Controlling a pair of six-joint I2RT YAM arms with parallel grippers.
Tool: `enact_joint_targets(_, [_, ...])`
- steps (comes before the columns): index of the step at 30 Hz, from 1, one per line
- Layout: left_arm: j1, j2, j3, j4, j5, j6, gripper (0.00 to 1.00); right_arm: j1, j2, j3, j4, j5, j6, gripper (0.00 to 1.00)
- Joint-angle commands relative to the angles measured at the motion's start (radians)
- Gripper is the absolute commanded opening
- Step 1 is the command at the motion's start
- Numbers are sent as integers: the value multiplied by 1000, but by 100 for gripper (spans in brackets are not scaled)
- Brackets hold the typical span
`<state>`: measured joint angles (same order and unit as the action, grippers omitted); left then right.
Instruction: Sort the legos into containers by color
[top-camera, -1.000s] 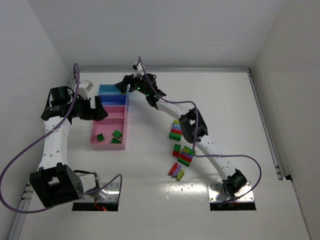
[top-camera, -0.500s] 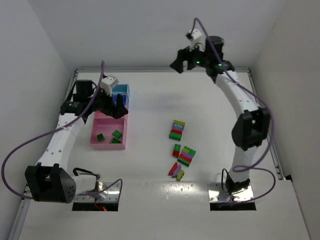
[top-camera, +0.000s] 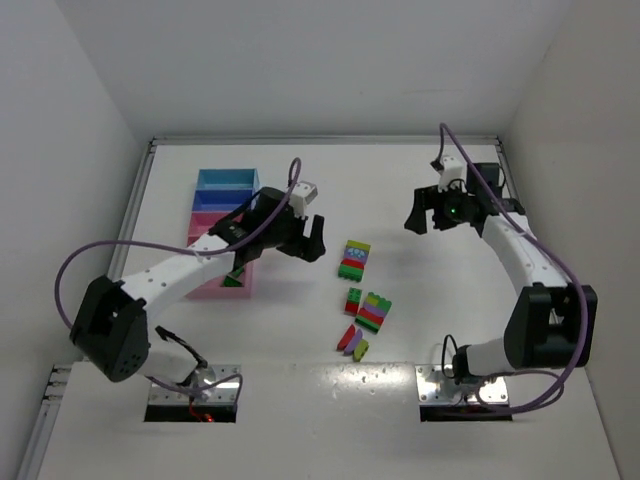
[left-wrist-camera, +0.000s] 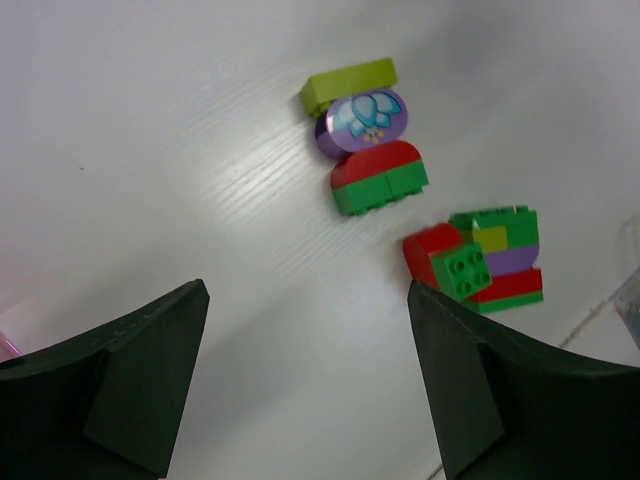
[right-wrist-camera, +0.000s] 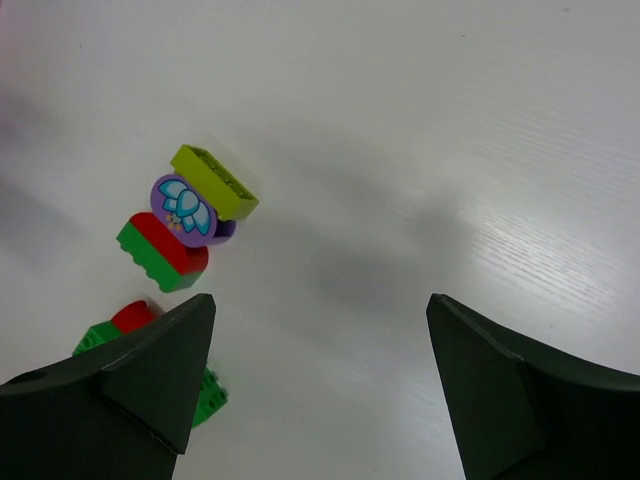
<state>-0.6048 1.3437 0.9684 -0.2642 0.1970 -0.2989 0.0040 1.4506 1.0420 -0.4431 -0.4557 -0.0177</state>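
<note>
You swung the left gripper (top-camera: 310, 240) from the trays (top-camera: 225, 181) at 10 o'clock toward the bricks (top-camera: 352, 260) mid-table and drew the right gripper (top-camera: 420, 216) to 2 o'clock, both wide open and empty, so another pick looked due.

My left arm (top-camera: 170, 275) folds out to 10 o'clock from its base, then runs toward 2 o'clock and ends near the middle of the top view. The left gripper (top-camera: 306, 243) faces 3 o'clock, jaws spread wide, both fingers (left-wrist-camera: 130, 380) dark in the wrist view. My right arm (top-camera: 525, 255) bends at 4 o'clock and climbs toward 11 o'clock. The right gripper (top-camera: 416, 218) faces 9 o'clock, its jaws also wide.
</note>
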Motion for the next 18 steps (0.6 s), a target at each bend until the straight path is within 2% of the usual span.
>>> enact_joint_targets(1, [-85, 90, 128, 47, -197, -153, 88, -44, -91, -48, 58, 11, 16, 87])
enact_joint_targets(2, [-110, 115, 157, 33, -285, -173, 88, -44, -91, -48, 58, 0, 39, 87])
enact_joint_targets(4, [-174, 159, 220, 20, -358, -222, 91, -74, -101, -62, 69, 0, 61, 87])
enact_joint_targets(10, [-325, 314, 303, 0, -461, -282, 96, -125, -81, -62, 96, -44, 126, 87])
enact_joint_targets(18, [-336, 489, 382, -21, -492, -284, 96, -164, -72, -53, 96, -86, 136, 87])
